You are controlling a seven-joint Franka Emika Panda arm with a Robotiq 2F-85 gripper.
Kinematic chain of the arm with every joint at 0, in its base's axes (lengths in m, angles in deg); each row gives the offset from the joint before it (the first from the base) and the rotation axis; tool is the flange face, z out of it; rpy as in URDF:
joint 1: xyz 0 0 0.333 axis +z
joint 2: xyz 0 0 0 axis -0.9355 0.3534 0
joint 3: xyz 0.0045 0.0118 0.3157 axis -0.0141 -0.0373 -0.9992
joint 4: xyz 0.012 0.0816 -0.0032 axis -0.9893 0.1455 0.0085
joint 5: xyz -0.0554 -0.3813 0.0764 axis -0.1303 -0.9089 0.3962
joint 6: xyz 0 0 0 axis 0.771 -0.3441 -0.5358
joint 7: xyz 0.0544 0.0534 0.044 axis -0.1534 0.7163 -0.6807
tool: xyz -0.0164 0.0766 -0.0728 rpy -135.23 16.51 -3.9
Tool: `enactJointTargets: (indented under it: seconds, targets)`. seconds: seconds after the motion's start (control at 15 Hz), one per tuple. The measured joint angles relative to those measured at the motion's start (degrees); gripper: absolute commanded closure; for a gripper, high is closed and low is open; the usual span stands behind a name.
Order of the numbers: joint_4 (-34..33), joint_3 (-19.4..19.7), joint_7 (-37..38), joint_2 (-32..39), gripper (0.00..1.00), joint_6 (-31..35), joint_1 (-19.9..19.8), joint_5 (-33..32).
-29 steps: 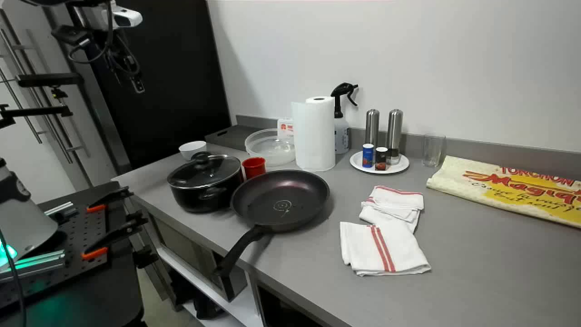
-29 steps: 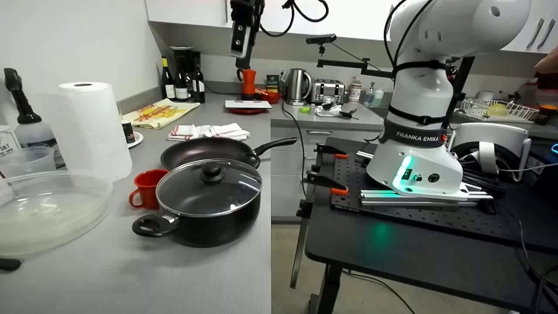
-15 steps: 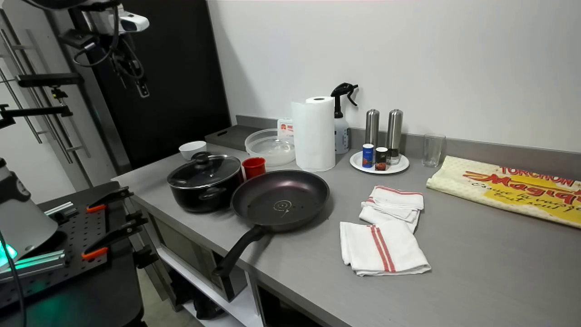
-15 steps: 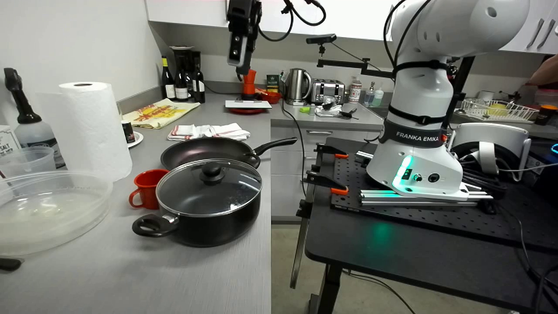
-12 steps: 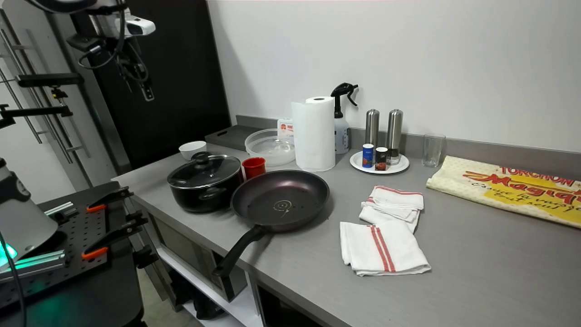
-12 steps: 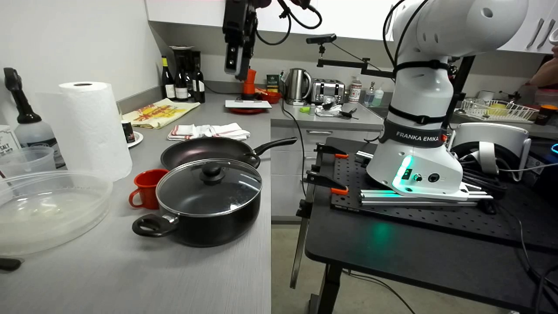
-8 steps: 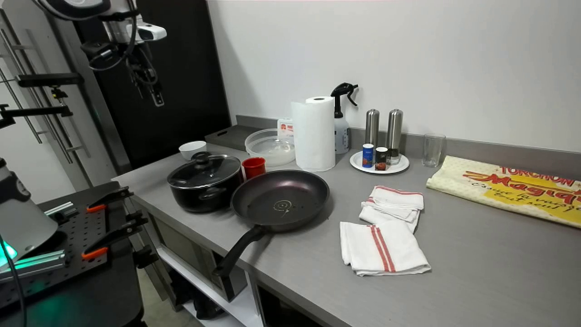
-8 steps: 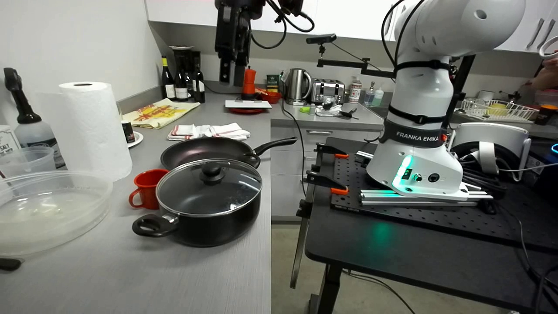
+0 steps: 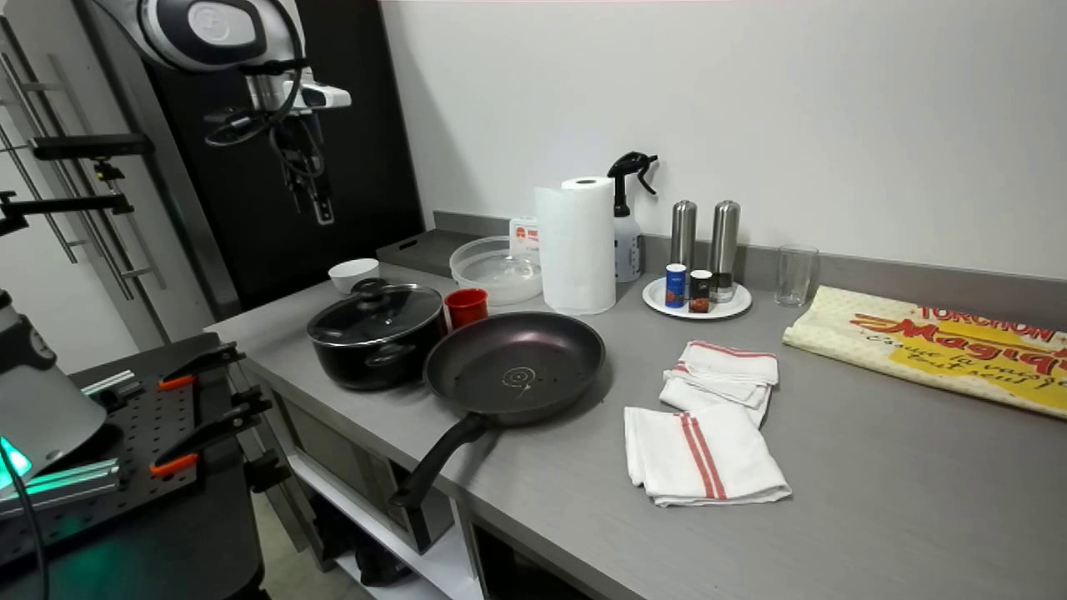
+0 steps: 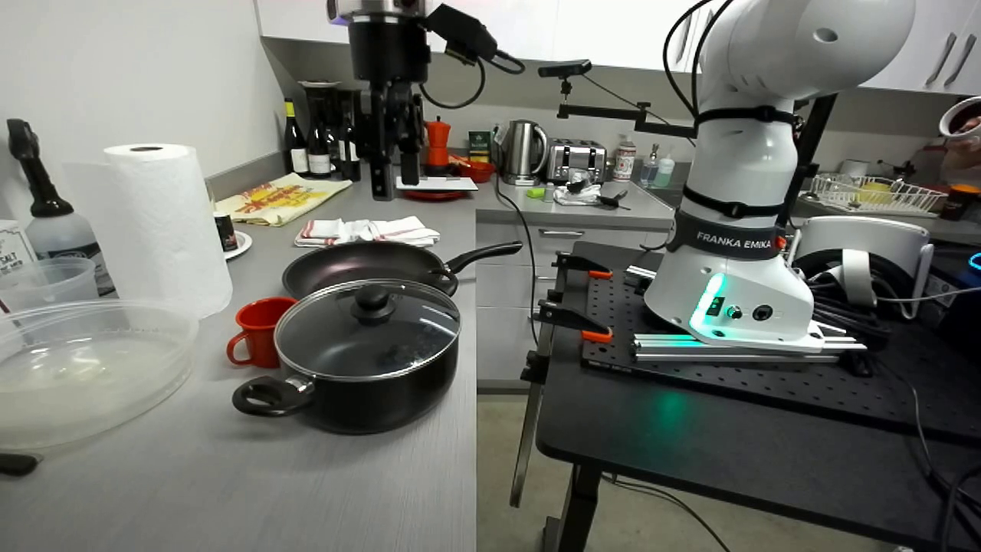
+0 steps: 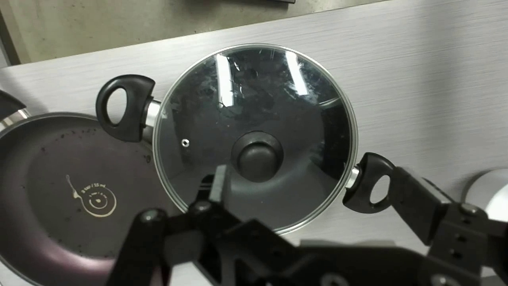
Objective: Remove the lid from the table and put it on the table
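Observation:
The round dark glass lid [image 11: 254,103] with its black knob [image 11: 257,159] sits on the black pot [image 10: 383,406]. The lid also shows in both exterior views [image 9: 392,312] [image 10: 368,337]. The pot stands on the grey table [image 9: 875,500], near its front edge. My gripper [image 11: 309,171] is open and empty, its two fingers wide apart. In the wrist view the knob lies nearer the left finger [image 11: 219,184], and the right finger overlaps a pot handle. In both exterior views the gripper [image 9: 312,208] [image 10: 396,185] hangs in the air, higher than the lid, touching nothing.
A black frying pan [image 9: 517,367] stands beside the pot, its handle over the table edge. A red mug [image 10: 260,333], a clear plastic container [image 10: 84,376], a white bowl [image 9: 353,275] and a paper towel roll [image 9: 579,250] stand around. Folded towels [image 9: 708,458] lie further along.
The arm has brought the gripper lower and closer over the counter, rightward and down in one exterior picture, leftward and down in another. The lid, pot and pan have not moved.

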Motion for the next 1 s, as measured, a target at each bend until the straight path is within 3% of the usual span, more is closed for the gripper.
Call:
enactJointTargets:
  seconds: [0.67, 1.0]
  targets:
    - [-5.14, 0.68, 8.71, 12.84, 0.0, 0.25, -1.06, -8.49]
    - [-6.92, 2.49, 13.36, 17.7, 0.0, 3.48, -1.02, -13.72]
